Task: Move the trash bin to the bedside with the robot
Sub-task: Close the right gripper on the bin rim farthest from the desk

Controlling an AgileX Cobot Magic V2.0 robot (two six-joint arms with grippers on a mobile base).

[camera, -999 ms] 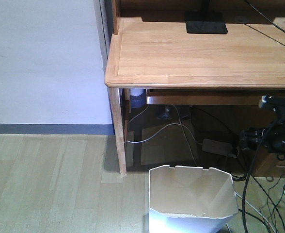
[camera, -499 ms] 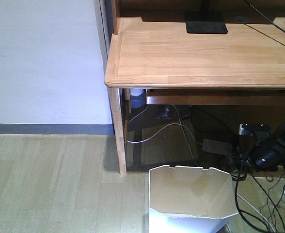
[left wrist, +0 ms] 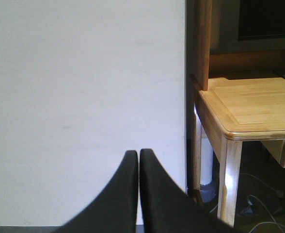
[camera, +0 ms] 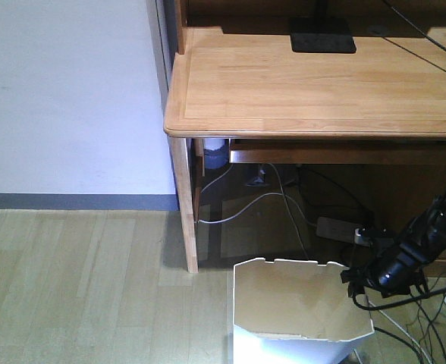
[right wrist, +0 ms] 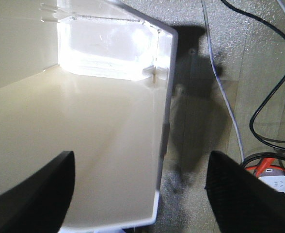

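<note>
The white trash bin [camera: 295, 303] stands on the floor in front of the desk, its notched rim up and its cream inside showing. My right gripper [camera: 353, 279] hangs at the bin's right rim. In the right wrist view the right gripper [right wrist: 142, 158] is open. One finger is over the bin's inside [right wrist: 84, 121] and the other is over the floor, with the thin bin wall [right wrist: 164, 136] between them, untouched. My left gripper [left wrist: 135, 154] is shut and empty, facing a white wall. The bed is out of view.
A light wooden desk [camera: 314, 83] stands behind the bin, its leg [camera: 183, 205] to the bin's left. Several cables [camera: 405, 334] and an orange-and-white power strip [right wrist: 273, 182] lie on the floor to the right. The white wall [camera: 64, 91] is on the left.
My right arm has come down and to the left from under the desk edge to the bin's right rim. The bin and the left gripper have not moved.
</note>
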